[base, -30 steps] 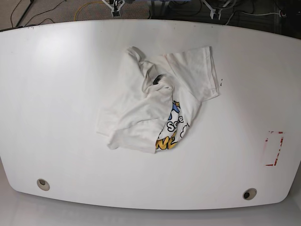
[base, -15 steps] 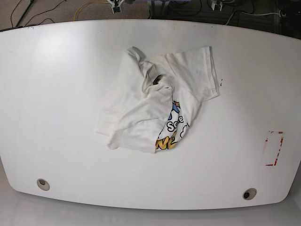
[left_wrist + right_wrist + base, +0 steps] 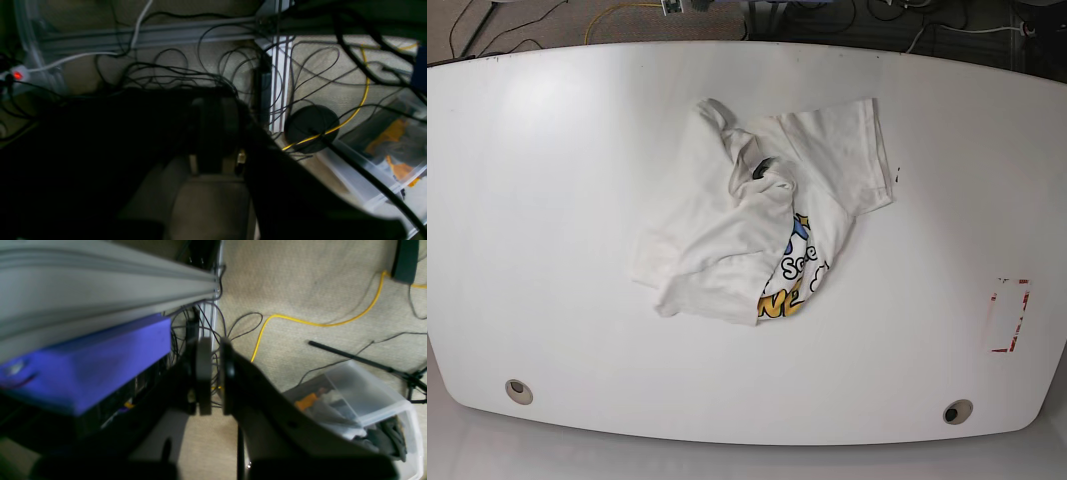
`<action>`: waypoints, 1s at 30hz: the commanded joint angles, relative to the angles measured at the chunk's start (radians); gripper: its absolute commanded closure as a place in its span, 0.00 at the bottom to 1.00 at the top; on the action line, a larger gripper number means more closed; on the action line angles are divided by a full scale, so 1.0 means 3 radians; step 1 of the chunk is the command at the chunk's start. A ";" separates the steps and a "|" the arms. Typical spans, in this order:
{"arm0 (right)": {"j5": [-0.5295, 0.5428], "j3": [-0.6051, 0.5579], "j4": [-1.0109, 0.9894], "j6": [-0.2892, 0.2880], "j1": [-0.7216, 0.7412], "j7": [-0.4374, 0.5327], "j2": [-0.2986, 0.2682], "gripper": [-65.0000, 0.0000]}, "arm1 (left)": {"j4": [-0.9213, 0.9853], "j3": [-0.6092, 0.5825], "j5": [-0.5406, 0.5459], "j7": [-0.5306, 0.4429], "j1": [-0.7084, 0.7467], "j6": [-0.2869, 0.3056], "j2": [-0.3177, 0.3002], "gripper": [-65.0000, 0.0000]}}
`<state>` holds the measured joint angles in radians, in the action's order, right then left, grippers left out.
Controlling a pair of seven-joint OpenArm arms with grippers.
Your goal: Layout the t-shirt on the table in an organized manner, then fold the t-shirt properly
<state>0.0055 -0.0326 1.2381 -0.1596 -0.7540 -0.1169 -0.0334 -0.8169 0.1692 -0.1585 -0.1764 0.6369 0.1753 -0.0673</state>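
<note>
The t-shirt [image 3: 757, 220] lies crumpled in a heap on the middle of the table [image 3: 547, 200], one sleeve spread toward the far right and its coloured lettering showing at the near edge. Neither gripper is near it. My right gripper [image 3: 215, 373] hangs beyond the table over carpet, its two pads nearly touching with nothing between them. My left gripper [image 3: 215, 133] is a dark shape over the cable-strewn floor; its jaws are too dim to read.
Two grommet holes [image 3: 519, 390] [image 3: 957, 411] sit near the table's front edge, and a red-and-white tape mark [image 3: 1009, 315] is at the right. Off the table are a metal rail [image 3: 100, 266], a blue box [image 3: 86, 370], a clear plastic bin [image 3: 360, 406] and a yellow cable [image 3: 317, 323].
The arm tips seen at the base view's top edge have drawn back almost out of sight. The t-shirt has not moved.
</note>
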 commanded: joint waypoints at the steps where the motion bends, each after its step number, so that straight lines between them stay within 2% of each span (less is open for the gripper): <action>1: 0.0020 0.0004 0.0218 -0.0018 -0.0180 -0.0053 -0.0014 0.95 | -0.0246 0.0006 -0.0001 -0.0044 0.0222 0.0006 -0.0019 0.87; 13: 0.0020 0.0009 0.0970 -0.0018 -0.0793 -0.0063 -0.0024 0.95 | -0.1202 0.0037 0.0025 -0.0044 0.0964 0.0006 -0.0019 0.87; 22: 0.0020 0.0009 0.1512 -0.0018 -0.1177 -0.0063 -0.0029 0.95 | -0.1898 0.0257 0.0393 -0.0044 0.1434 0.0012 -0.0024 0.87; 30: 0.0020 0.0111 0.2054 -0.0018 -0.1494 -0.0063 -0.0024 0.95 | -0.2501 0.0318 0.0684 -0.0033 0.1782 0.0012 -0.0131 0.87</action>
<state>0.0067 -0.0154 1.8000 -0.1616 -1.1606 -0.1551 -0.0380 -1.5208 0.2611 0.0250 -0.1711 1.1271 0.1795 -0.0994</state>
